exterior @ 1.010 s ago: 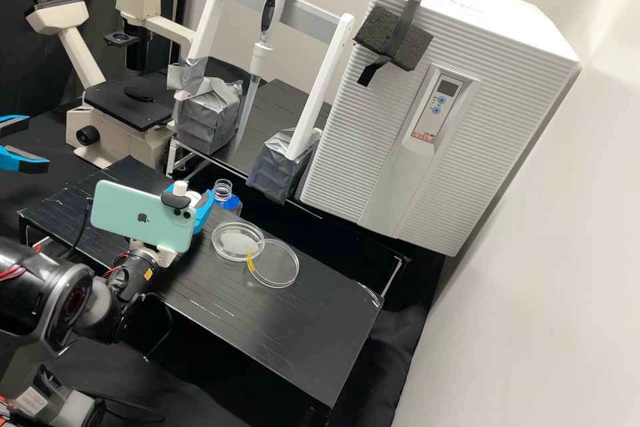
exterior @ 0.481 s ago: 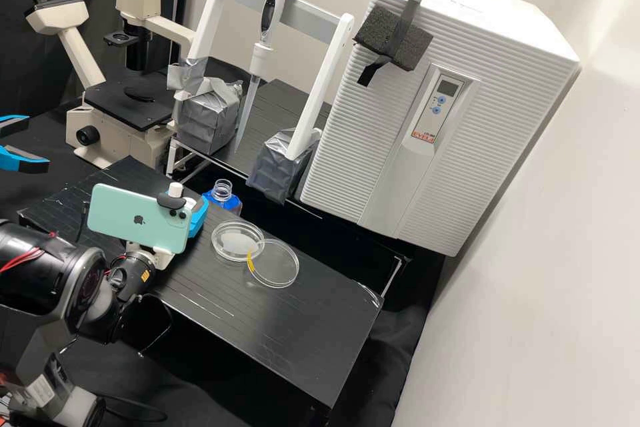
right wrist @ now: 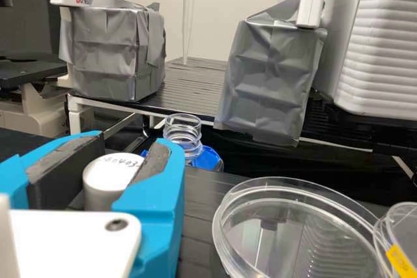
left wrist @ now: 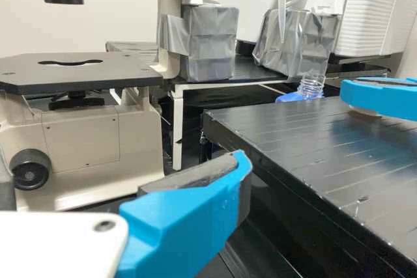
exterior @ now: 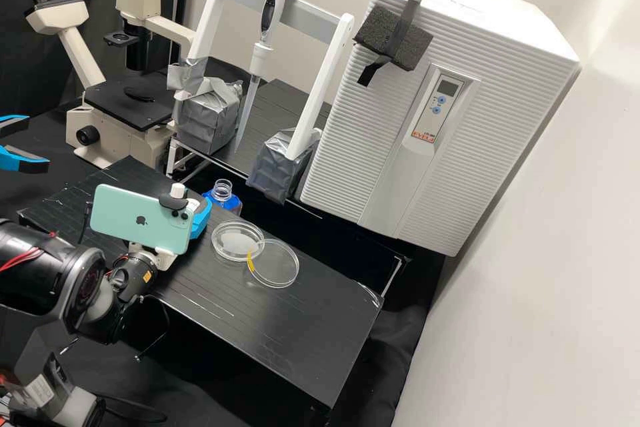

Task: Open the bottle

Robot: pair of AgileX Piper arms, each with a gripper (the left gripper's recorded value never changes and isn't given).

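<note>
A small clear bottle (exterior: 225, 194) of blue liquid stands with its neck uncapped at the far edge of the black platform (exterior: 280, 320), beside the taped pipette stand. My right gripper (exterior: 195, 211) is just near-left of the bottle, shut on the white cap (right wrist: 112, 175); the bottle's bare rim (right wrist: 183, 125) shows right behind its fingers. My left gripper (exterior: 37, 141) hovers open at the far left by the microscope, nothing between its fingers. Past one of its blue fingers (left wrist: 195, 206), the bottle (left wrist: 311, 86) and the right gripper (left wrist: 381, 96) show over the platform.
Two clear petri dishes (exterior: 257, 252) lie on the platform right of the gripper. A microscope (exterior: 100, 100) stands at the back left, a pipette stand (exterior: 267, 47) with grey taped feet behind the bottle, a large white appliance (exterior: 440, 100) at right. A mint phone (exterior: 140, 217) rides the right arm.
The right gripper with the cap sank slightly, staying close by the bottle. The left gripper has not moved.
</note>
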